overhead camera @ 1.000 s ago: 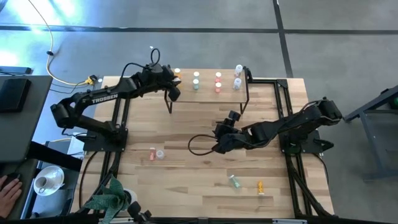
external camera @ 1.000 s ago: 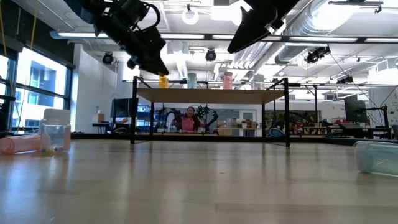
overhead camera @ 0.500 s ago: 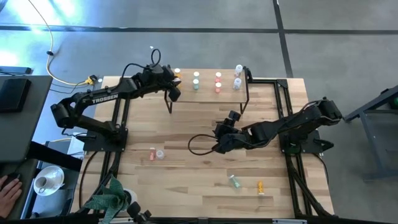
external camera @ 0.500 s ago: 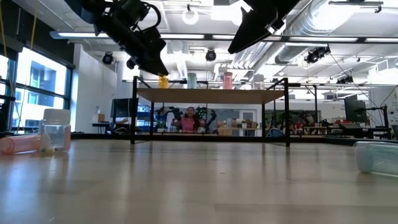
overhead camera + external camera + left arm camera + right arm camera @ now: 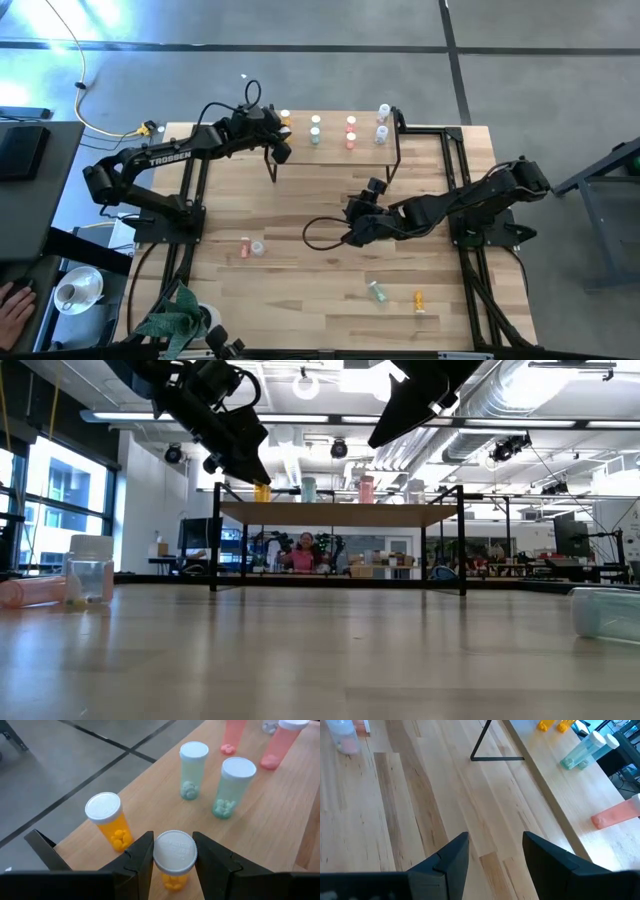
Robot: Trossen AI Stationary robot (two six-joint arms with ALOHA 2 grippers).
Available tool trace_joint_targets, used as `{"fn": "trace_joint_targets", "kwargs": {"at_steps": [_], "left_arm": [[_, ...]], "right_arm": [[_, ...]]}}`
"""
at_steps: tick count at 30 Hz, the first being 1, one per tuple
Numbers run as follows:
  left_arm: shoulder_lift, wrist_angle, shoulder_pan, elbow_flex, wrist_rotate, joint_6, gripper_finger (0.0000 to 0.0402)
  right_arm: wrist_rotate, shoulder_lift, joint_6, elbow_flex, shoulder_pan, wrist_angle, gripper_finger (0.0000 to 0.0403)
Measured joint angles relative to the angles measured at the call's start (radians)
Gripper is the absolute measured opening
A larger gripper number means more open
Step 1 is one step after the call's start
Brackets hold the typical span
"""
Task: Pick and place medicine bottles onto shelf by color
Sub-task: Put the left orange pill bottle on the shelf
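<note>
Orange bottle [image 5: 174,857] clamped between left gripper [image 5: 172,855] fingers, over the shelf [image 5: 335,155] at its left end, beside 1 standing orange bottle [image 5: 107,820]. Farther along the shelf top: 2 green bottles [image 5: 212,782], then pink ones, clear ones at the right end. Left on the table [image 5: 300,290]: 4 bottles, 2 near the left edge, 2 near the front right. Right gripper [image 5: 492,852] empty, fingers spread, above mid-table.
</note>
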Motion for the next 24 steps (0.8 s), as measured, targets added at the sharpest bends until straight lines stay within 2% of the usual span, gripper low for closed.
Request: {"fn": "trace_joint_targets", "kwargs": {"at_steps": [14,24], "left_arm": [[0.003,0.013,-0.004,0.0,0.014,-0.001,0.0142],[0.0,0.022,-0.004,0.018,-0.011,-0.026,0.0185]], "right_arm": [[0.0,0.0,0.0,0.0,0.0,0.0,0.0177],[0.0,0.0,0.0,0.0,0.0,-0.001,0.0177]]}}
